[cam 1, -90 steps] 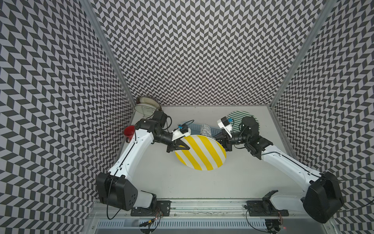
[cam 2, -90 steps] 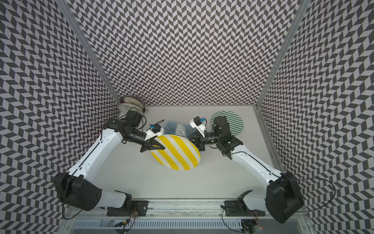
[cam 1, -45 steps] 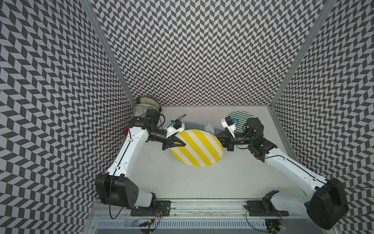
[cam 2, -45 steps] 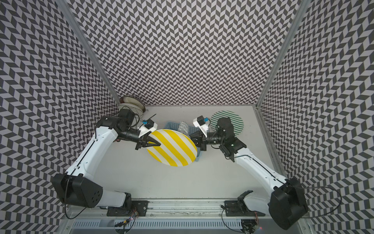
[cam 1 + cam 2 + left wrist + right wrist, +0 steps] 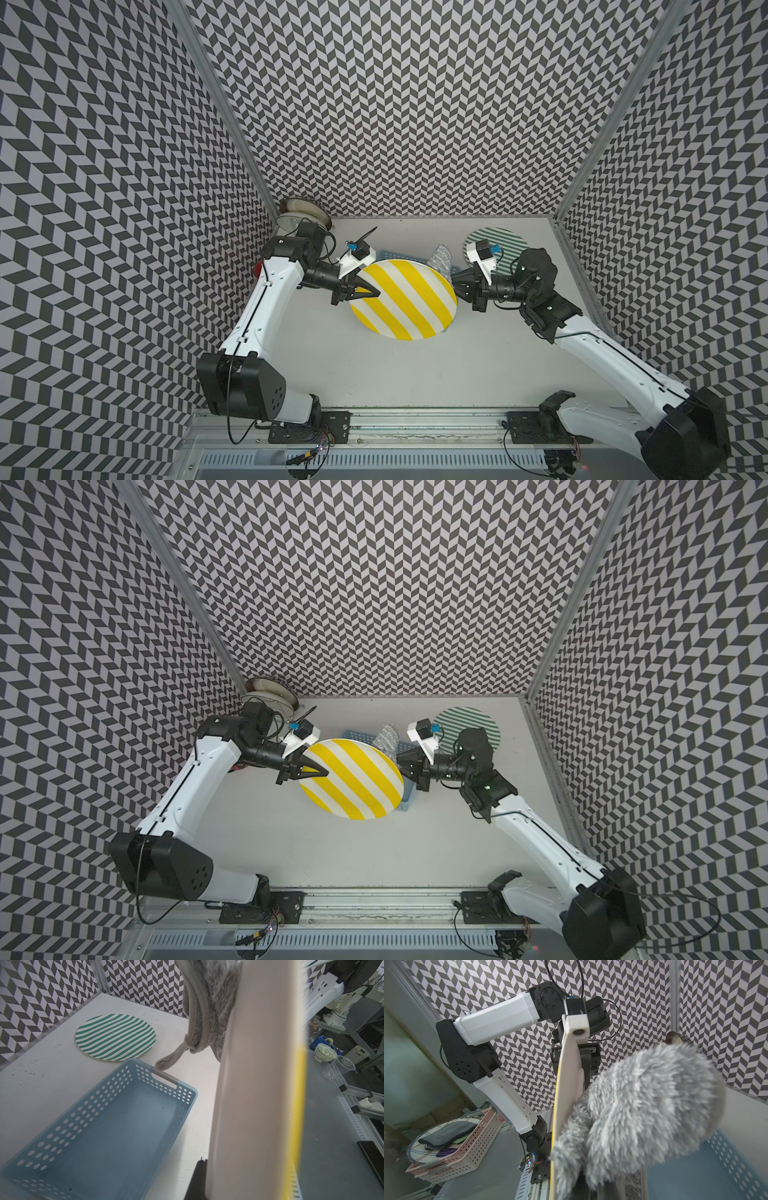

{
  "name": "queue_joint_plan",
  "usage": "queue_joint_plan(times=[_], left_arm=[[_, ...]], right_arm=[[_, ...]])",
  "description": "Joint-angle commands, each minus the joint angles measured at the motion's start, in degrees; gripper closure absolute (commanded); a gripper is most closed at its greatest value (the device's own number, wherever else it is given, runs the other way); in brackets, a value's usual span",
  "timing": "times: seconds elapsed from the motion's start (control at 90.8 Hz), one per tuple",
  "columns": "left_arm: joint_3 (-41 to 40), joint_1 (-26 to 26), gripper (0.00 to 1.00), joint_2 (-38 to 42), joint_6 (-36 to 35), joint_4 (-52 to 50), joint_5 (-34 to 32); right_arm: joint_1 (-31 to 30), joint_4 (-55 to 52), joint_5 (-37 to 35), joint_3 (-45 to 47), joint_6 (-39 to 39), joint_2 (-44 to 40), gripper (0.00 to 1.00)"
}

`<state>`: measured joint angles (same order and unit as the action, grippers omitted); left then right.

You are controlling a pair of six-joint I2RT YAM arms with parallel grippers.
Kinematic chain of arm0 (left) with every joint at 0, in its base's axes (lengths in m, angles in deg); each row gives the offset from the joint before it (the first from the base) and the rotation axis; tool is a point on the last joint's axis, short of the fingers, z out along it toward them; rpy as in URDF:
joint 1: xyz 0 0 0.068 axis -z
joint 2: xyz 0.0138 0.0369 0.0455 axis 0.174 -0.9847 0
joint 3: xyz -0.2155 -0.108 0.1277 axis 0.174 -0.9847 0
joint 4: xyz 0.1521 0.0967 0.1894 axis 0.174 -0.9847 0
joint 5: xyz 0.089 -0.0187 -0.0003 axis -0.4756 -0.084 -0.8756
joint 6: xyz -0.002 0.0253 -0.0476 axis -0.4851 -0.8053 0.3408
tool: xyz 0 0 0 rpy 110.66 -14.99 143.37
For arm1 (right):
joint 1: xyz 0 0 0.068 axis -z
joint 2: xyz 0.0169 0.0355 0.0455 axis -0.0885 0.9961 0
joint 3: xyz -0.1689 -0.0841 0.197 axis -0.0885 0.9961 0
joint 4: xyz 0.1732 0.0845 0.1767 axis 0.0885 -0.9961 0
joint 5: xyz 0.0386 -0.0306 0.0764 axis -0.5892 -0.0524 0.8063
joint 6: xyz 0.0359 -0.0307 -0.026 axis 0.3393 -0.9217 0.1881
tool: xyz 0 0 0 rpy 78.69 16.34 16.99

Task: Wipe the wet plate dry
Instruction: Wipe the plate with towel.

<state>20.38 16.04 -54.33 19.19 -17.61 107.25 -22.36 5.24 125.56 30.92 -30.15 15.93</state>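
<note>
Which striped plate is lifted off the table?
The yellow-and-white striped round plate, clamped at its rim by the left gripper; the green-and-white striped plate lies flat on the table.

Smooth plate, shaggy cloth, perforated plastic

The yellow-striped plate [image 5: 403,299] at the centre of both top views looks hard and smooth with a faint sheen, and its cream back is plain and matt. The grey cloth [image 5: 643,1109] is long-piled and fluffy, edged with a smooth woven hem. The blue basket [image 5: 104,1126] is matt perforated plastic, and the green-striped plate [image 5: 115,1036] is smooth. The table [image 5: 374,374] is matt white and finely speckled. The rail [image 5: 415,430] along the lower edge is bare metal.
</note>
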Motion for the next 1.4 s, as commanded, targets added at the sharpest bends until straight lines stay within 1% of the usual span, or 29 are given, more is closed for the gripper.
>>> queue_joint_plan(times=[0.0,0.198,0.452,0.617,0.716,0.815,0.936,1.08,1.278,1.333,1.388], left_arm=[[2.2,-2.6,1.0,-1.1,8.2,3.8,4.1],[2.9,-2.6,1.0,-2.0,11.8,3.7,8.4],[3.6,-2.7,1.0,-4.6,14.7,3.9,11.3],[4.0,-3.7,1.0,-6.7,18.3,5.0,13.0],[4.0,-4.2,1.0,-7.3,21.7,9.1,13.7],[3.2,-4.3,1.0,-6.8,28.3,14.7,13.8],[0.0,-4.3,1.0,-4.6,39.8,26.2,13.4],[-4.7,-4.3,1.0,-1.6,50.9,38.0,13.3],[-7.5,-4.1,1.0,-0.1,60.2,45.3,13.0],[-8.4,-4.0,1.0,0.2,63.8,48.1,12.6],[-9.8,-3.8,1.0,0.7,68.6,51.7,11.7]], right_arm=[[-1.3,2.7,5.6,0.6,-1.3,-2.9,1.0],[-1.6,2.5,3.5,1.0,-2.0,-2.8,1.0],[-1.9,2.6,1.8,1.3,-1.9,-3.6,1.0],[-2.0,3.4,-0.3,2.3,-1.5,-4.7,1.0],[-2.0,3.6,-1.0,2.6,-1.2,-5.1,1.0],[-2.1,3.7,-1.7,2.9,-1.1,-5.3,1.0],[-2.5,4.1,-2.9,3.1,-1.0,-5.0,1.0],[-3.9,5.4,-5.7,3.4,-0.3,-4.5,1.0],[-6.6,10.3,-12.9,6.1,2.1,-5.8,1.0],[-7.5,11.6,-12.9,6.8,2.1,-6.1,1.0],[-8.7,11.9,-17.7,6.8,2.3,-6.1,1.0]])
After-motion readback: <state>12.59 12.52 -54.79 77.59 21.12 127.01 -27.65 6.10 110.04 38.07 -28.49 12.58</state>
